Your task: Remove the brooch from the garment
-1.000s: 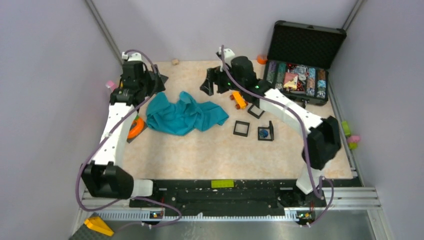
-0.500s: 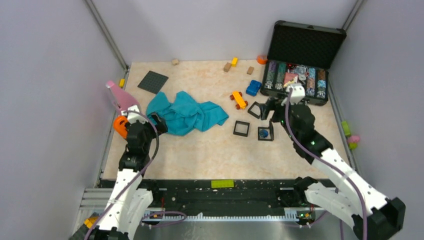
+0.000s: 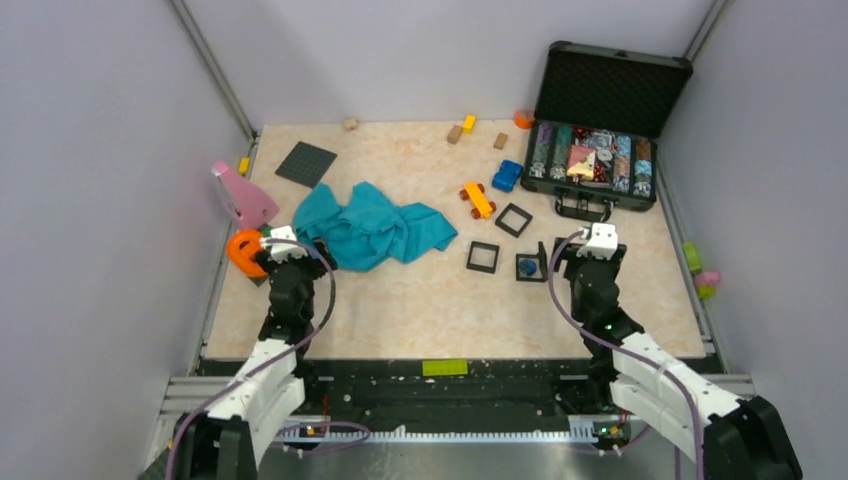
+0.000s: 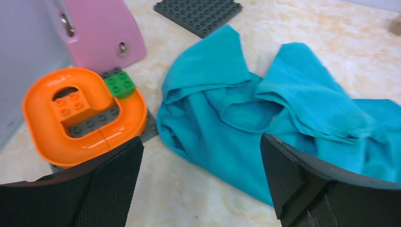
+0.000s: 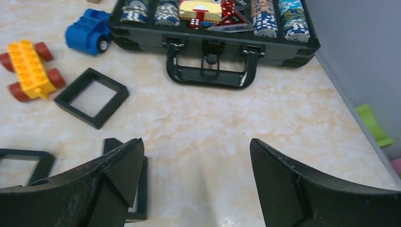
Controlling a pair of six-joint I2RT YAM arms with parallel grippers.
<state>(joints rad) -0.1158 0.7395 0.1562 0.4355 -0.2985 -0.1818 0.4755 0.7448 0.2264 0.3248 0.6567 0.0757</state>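
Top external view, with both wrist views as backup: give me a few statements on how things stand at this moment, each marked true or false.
1. The left gripper and right gripper have their fingers spread and hold nothing. True.
2. The brooch is on the garment. False: it sits inside a black frame to the right of the garment, apart from it.
3. The chip case is shut. False: its lid stands upright, open.
4. An orange ring lies left of the garment. True.
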